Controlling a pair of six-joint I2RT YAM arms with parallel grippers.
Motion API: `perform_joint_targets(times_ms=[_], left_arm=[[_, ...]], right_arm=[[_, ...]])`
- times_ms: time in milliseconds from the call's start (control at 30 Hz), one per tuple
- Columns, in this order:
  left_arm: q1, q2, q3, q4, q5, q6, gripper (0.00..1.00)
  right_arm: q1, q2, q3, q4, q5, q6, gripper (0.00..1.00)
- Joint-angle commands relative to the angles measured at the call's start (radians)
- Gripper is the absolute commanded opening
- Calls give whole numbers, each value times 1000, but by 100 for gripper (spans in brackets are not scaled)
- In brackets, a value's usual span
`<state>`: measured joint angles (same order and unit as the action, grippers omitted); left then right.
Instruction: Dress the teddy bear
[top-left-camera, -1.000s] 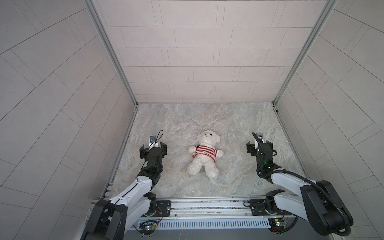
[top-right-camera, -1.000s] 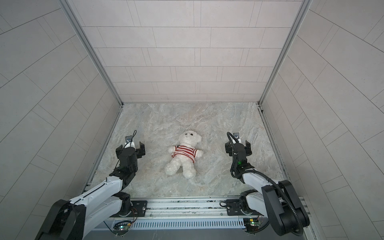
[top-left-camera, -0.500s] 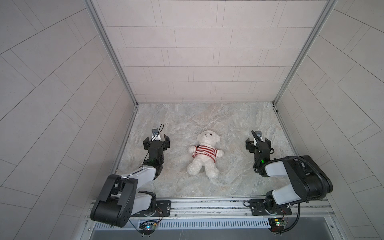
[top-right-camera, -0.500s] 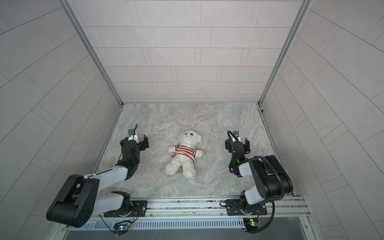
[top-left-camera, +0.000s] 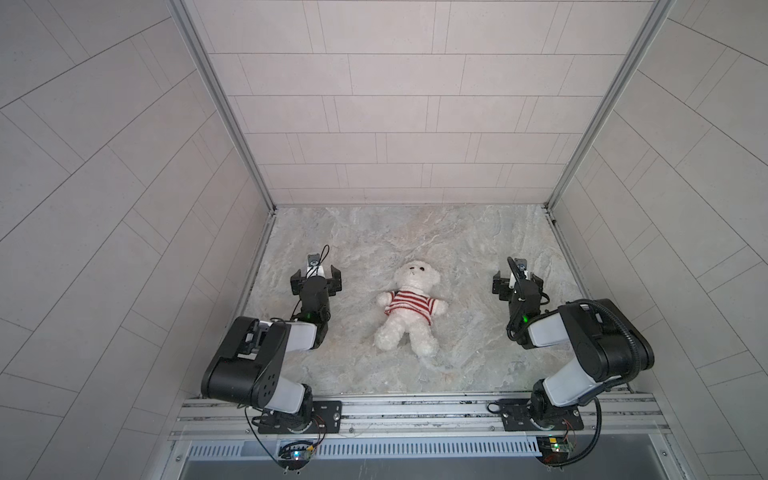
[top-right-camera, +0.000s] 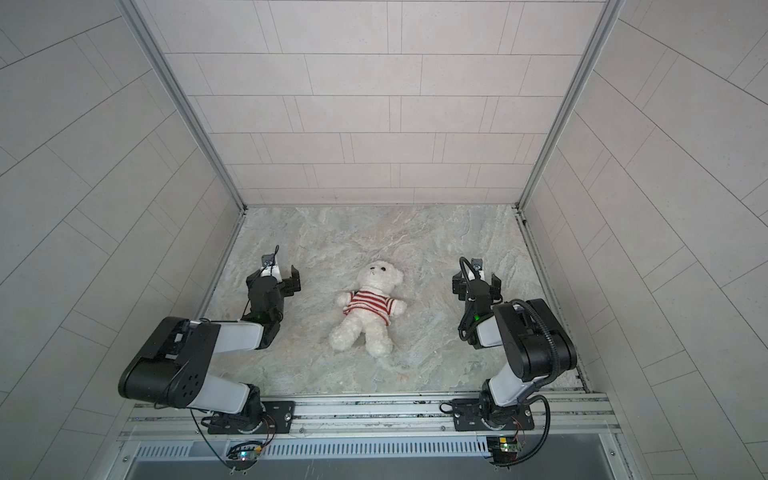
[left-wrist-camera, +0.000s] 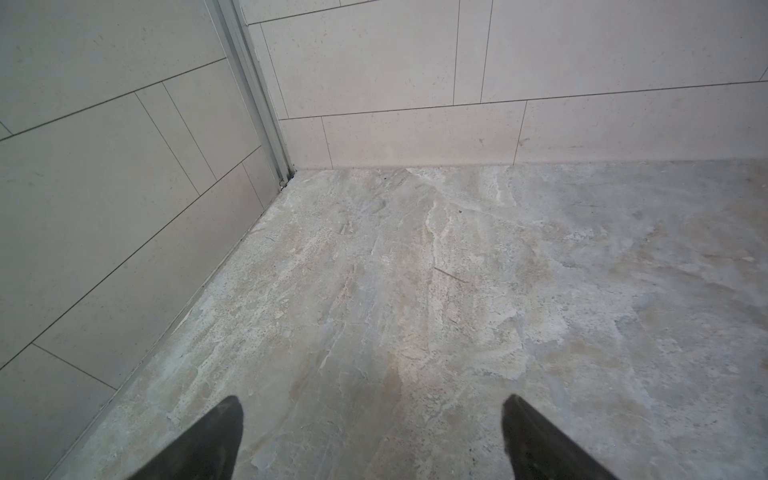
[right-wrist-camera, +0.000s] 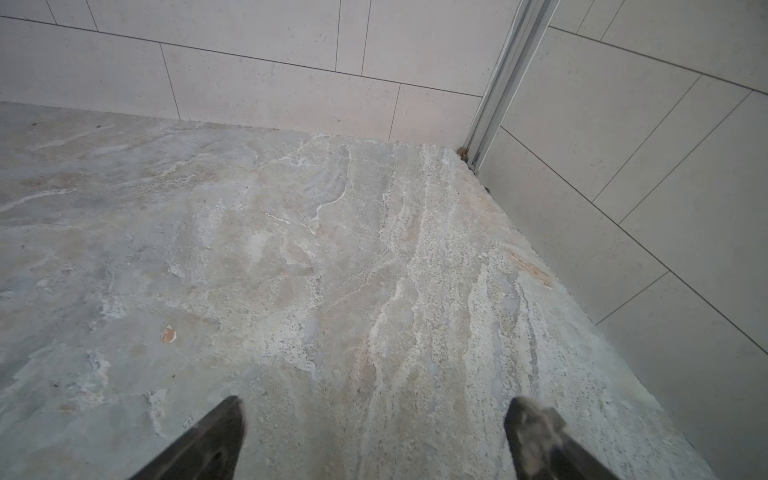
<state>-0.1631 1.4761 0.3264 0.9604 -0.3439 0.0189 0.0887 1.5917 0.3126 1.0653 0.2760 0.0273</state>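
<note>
The teddy bear (top-left-camera: 417, 276) (top-right-camera: 380, 276), white and fluffy, lies on its back in the middle of the marble floor in both top views. A red-and-white striped sweater (top-left-camera: 409, 305) (top-right-camera: 370, 305) covers its torso and upper arms. My left gripper (top-left-camera: 316, 277) (top-right-camera: 272, 276) hangs to the bear's left, open and holding nothing, well apart from it. To the bear's right my right gripper (top-left-camera: 516, 279) (top-right-camera: 476, 280) is equally open, with nothing in it. In the wrist views, the left gripper (left-wrist-camera: 372, 401) and right gripper (right-wrist-camera: 376, 400) show only bare floor between their tips. The bear is out of both wrist views.
Tiled walls (top-left-camera: 395, 124) close in the marble floor (top-left-camera: 415, 232) at the back and on both sides. The metal base rail (top-left-camera: 415, 409) runs along the front edge. Both arms are folded, elbows raised near the rail.
Both arms have folded back, their elbows rising above the rail. The grippers stay open at nearly the same spots. The bear has not moved.
</note>
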Motion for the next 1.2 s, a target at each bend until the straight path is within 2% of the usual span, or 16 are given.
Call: perform_joint_targets(times_ms=[0, 133, 467, 1167], left_arm=[[20, -1, 20, 21, -4, -16, 100], [23, 1, 21, 26, -37, -31, 100], [23, -7, 14, 33, -34, -31, 100], [23, -3, 16, 32, -34, -30, 100]], right_arm=[[-4, -7, 64, -116, 4, 8, 100], [-4, -7, 63, -113, 4, 10, 94], [-4, -5, 62, -107, 3, 8, 100], [-4, -6, 62, -107, 3, 8, 100]])
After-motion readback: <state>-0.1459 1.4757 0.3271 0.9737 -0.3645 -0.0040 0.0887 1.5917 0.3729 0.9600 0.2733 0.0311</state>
